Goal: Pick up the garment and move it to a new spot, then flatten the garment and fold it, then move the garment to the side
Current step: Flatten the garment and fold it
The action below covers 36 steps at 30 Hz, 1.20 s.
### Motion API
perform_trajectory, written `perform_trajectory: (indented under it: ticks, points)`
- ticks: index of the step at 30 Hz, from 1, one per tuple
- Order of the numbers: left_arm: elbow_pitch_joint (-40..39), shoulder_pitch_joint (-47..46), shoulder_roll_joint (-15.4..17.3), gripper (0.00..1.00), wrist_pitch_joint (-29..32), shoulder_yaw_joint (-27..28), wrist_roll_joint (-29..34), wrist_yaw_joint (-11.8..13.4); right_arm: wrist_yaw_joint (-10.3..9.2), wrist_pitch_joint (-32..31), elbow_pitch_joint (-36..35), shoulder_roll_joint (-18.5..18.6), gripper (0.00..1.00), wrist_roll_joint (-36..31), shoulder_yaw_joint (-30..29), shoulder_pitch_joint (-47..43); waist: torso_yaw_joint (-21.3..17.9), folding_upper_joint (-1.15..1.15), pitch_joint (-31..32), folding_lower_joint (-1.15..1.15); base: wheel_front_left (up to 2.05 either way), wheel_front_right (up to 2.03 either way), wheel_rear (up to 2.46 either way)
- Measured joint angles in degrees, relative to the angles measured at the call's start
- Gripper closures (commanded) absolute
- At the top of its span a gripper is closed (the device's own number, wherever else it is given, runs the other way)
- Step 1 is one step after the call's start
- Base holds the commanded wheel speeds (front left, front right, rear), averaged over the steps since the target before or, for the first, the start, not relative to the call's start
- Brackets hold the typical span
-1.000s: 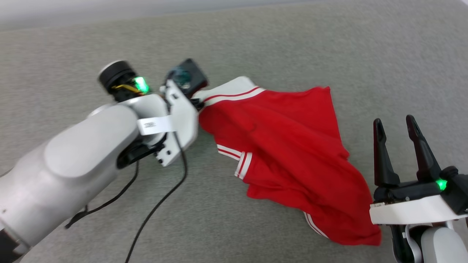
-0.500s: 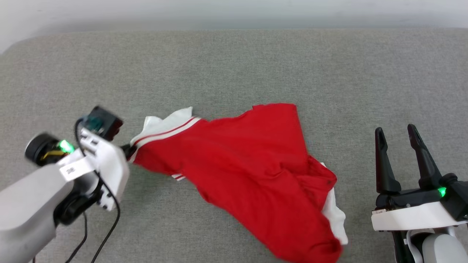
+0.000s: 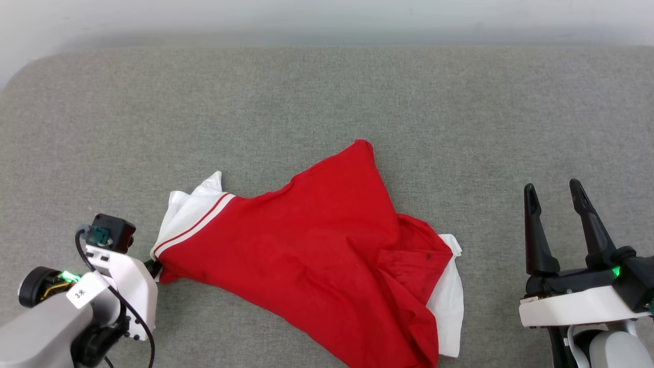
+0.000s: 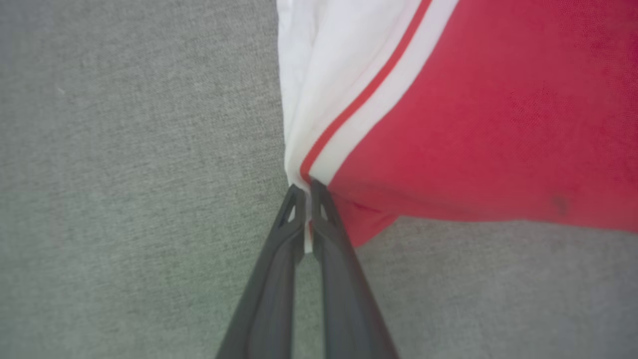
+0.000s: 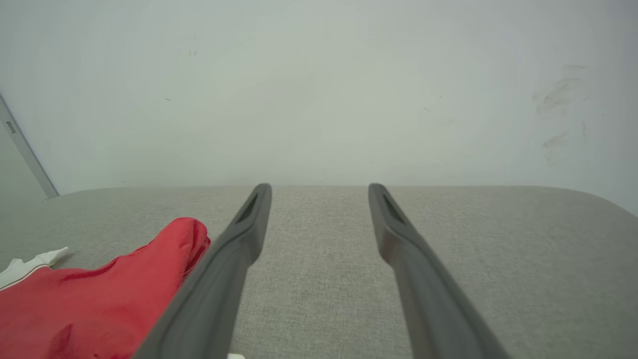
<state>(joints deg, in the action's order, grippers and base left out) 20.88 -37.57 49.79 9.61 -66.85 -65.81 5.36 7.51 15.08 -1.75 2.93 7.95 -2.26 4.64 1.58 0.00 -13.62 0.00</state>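
Observation:
The garment (image 3: pixel 317 250), a red jersey with white sleeves and striped trim, lies rumpled on the grey surface, stretched from the lower left toward the lower right. My left gripper (image 3: pixel 153 266) is shut on its striped edge at the left end; in the left wrist view the two fingers pinch the white and red cloth (image 4: pixel 394 109) at the left gripper's tips (image 4: pixel 307 192). My right gripper (image 3: pixel 554 197) stands open at the lower right, apart from the garment, nothing between its fingers. In the right wrist view the garment (image 5: pixel 99 294) lies to the left of the right gripper (image 5: pixel 319 192).
The grey fabric surface (image 3: pixel 327 97) stretches wide behind the garment, ending at a pale wall (image 3: pixel 327 20) along the back. A rounded corner of the surface shows at the far left (image 3: pixel 20 71). A black cable (image 3: pixel 138 327) hangs off my left wrist.
My left gripper has drawn back toward the lower left, dragging the garment along. The head camera has shifted too, so more of the back wall now shows. The right gripper has held still, open.

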Motion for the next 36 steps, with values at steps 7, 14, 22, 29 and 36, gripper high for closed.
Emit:
perform_trajectory:
  ticks: [7, 14, 22, 29, 36]
  points:
    - [2.2, 3.0, -4.4, 0.00, -13.5, 2.3, 1.8, 1.9, 0.00, 0.0, -0.4, 0.0, 0.00, -2.5, -1.0, -0.5, -0.1, 0.00, 2.7, 0.00, 0.00, 0.00, 0.00]
    - [-2.9, 5.9, -6.6, 0.00, -24.0, 6.3, 6.9, 10.5, 0.00, 0.0, -3.1, 1.7, 0.00, -5.6, -3.6, 0.6, 1.1, 0.00, 5.6, 0.00, 0.00, 0.00, 0.00]
    - [-13.5, 15.6, -11.2, 0.00, -24.7, 20.4, 20.5, 18.7, 0.00, 0.0, -3.9, 10.7, 0.00, -5.9, -0.4, 6.3, 3.0, 0.00, 7.5, 0.00, 0.00, 0.00, 0.00]
    - [-19.2, 25.2, -18.3, 0.00, -24.7, 32.9, 33.4, 19.9, 0.00, -0.1, 1.5, 21.2, 0.00, -2.7, 8.7, 11.9, 4.9, 0.00, 7.9, 0.00, 0.00, 0.00, 0.00]
    - [-21.1, 31.4, -26.3, 0.00, -24.7, 41.9, 42.7, 17.2, 0.02, -14.2, 2.9, 31.8, 0.00, 8.3, 27.9, 19.2, 6.1, 0.00, 7.5, 0.00, 0.00, 0.00, 0.00]
